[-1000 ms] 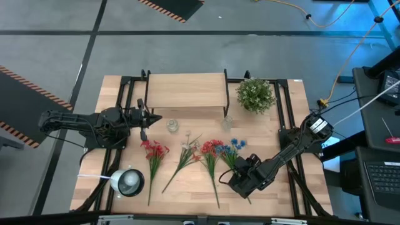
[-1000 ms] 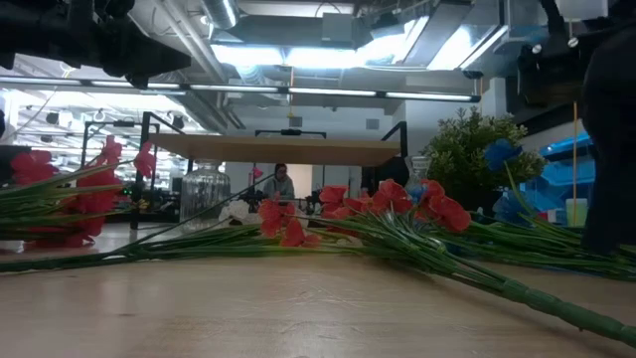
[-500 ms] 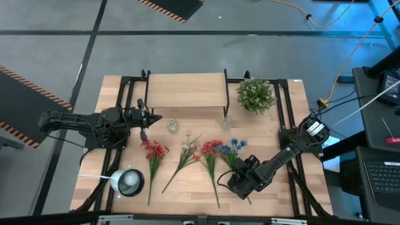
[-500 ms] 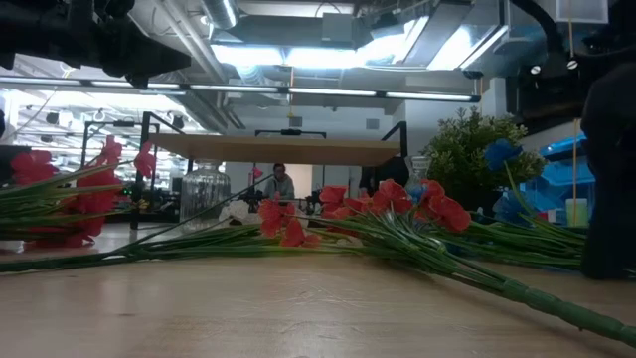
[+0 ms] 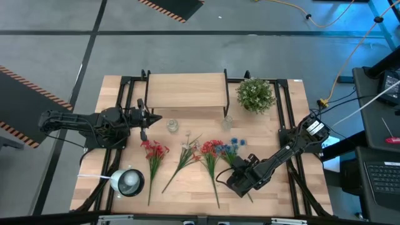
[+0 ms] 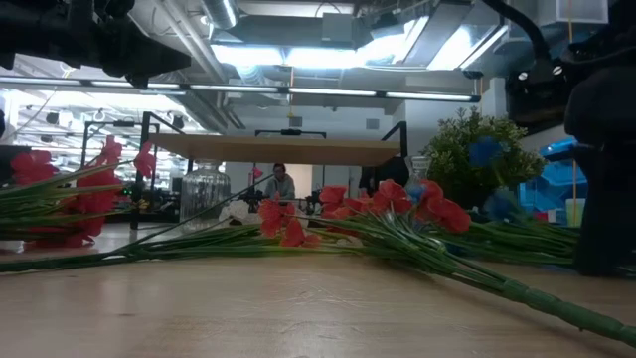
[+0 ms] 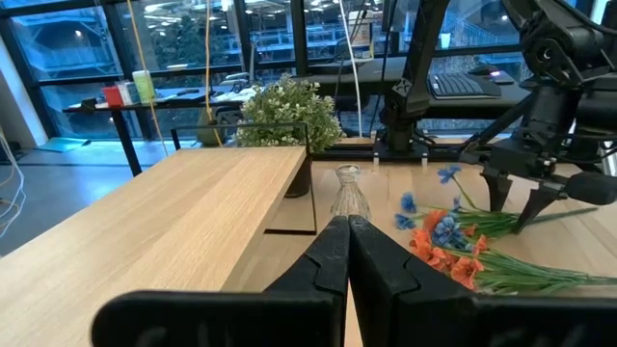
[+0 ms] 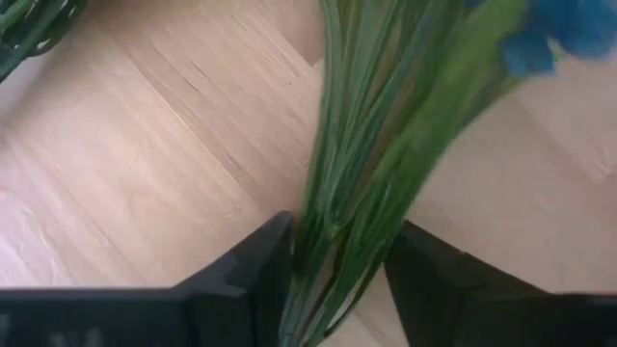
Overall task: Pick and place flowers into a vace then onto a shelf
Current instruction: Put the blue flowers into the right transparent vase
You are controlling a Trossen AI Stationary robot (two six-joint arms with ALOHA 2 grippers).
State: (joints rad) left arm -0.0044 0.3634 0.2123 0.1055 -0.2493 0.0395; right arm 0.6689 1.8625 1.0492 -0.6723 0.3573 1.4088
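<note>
From above, the shelf (image 5: 187, 90) spans the table's back, with four sprigs lying in front. The right gripper (image 5: 232, 179) sits over the blue sprig (image 5: 236, 154); only its wrist view shows its fingers (image 8: 253, 265) closing around the stems. The left gripper (image 7: 348, 231), pressed together, idles left of the shelf.

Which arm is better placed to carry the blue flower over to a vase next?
The right. Its hand is already closing on the blue flower, stems between its fingers. The left hand is closed and empty beside the shelf, away from the flowers.
</note>
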